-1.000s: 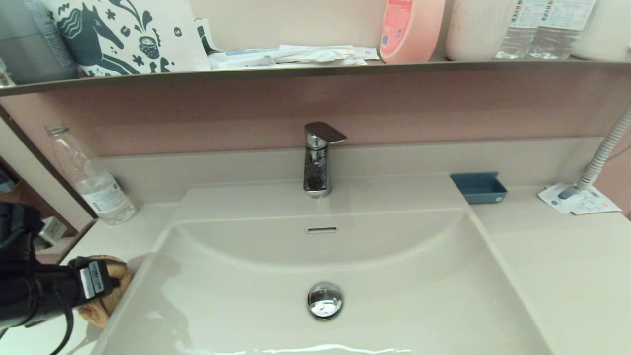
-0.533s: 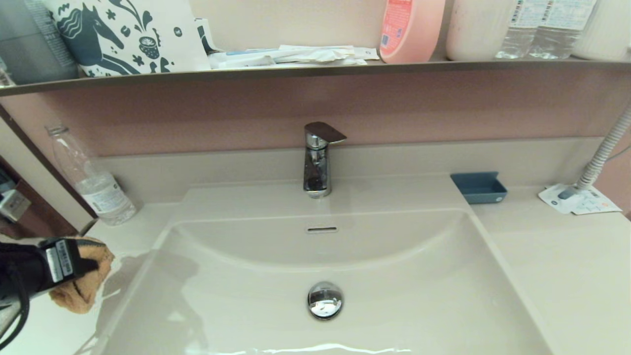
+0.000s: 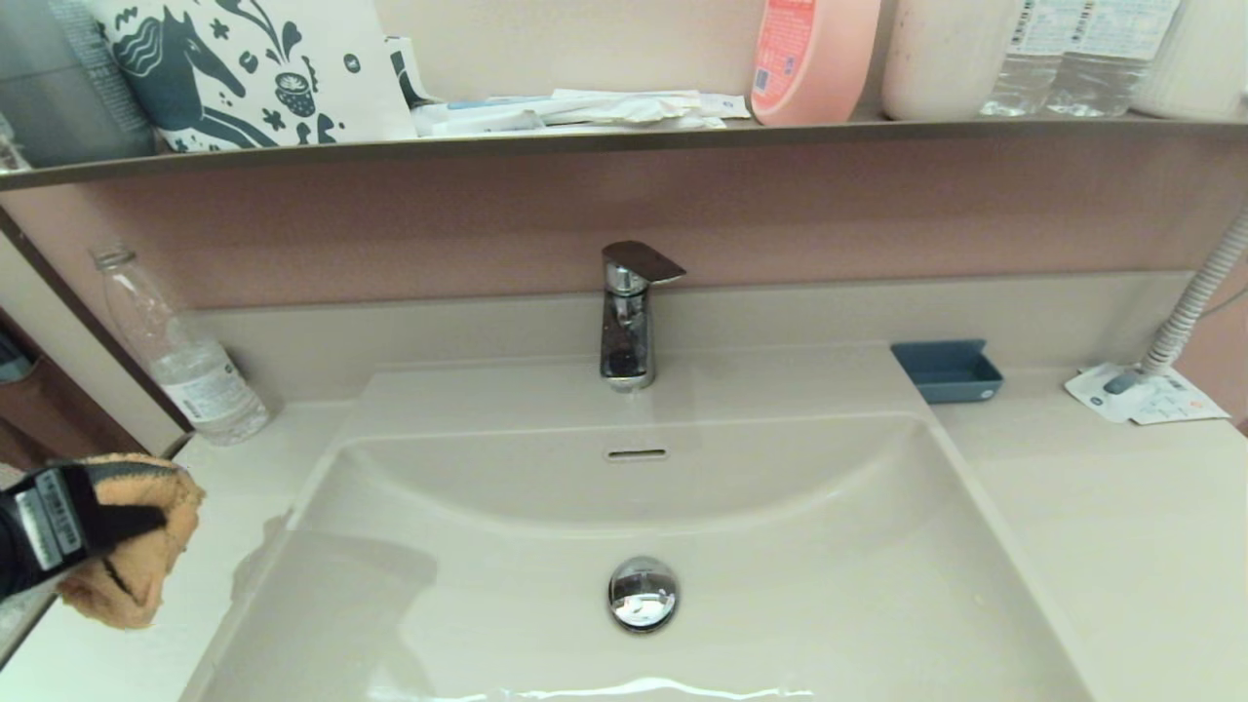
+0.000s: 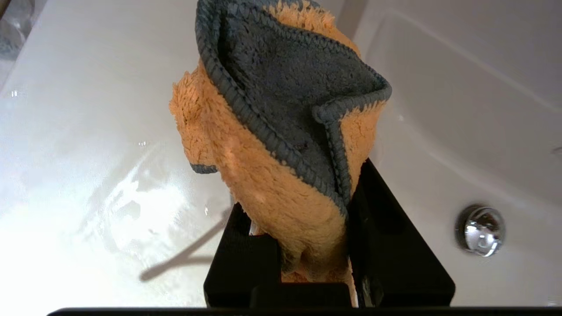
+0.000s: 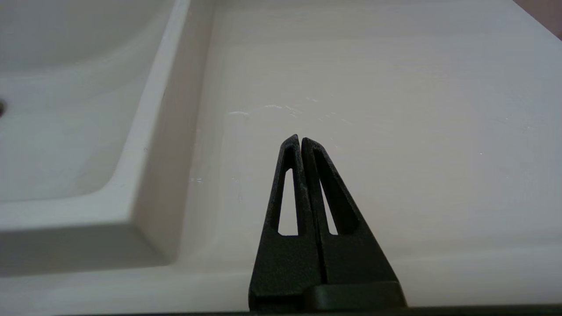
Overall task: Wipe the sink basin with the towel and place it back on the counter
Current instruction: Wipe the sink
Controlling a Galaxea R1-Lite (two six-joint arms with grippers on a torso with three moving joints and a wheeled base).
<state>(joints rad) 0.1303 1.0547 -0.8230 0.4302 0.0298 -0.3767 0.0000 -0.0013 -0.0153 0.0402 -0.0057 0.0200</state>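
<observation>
Orange towel (image 3: 132, 570) in left hand (image 4: 314, 210), above counter (image 3: 195, 468) edge

A home bathroom, by the look of its vanity. A cream basin (image 3: 780, 546) with a chrome stopper (image 3: 643, 593) and overflow slot (image 3: 636, 454) sits in a matching counter (image 3: 1121, 507), a chrome tap (image 3: 629, 314) at the far side. A blue soap dish (image 3: 947, 370) stands far right, a water bottle (image 3: 180, 351) far left. Above, a thin shelf (image 3: 624, 139) carries a pink lotion bottle (image 3: 809, 58), a printed pouch (image 3: 253, 73) and sachets (image 3: 575, 109).
</observation>
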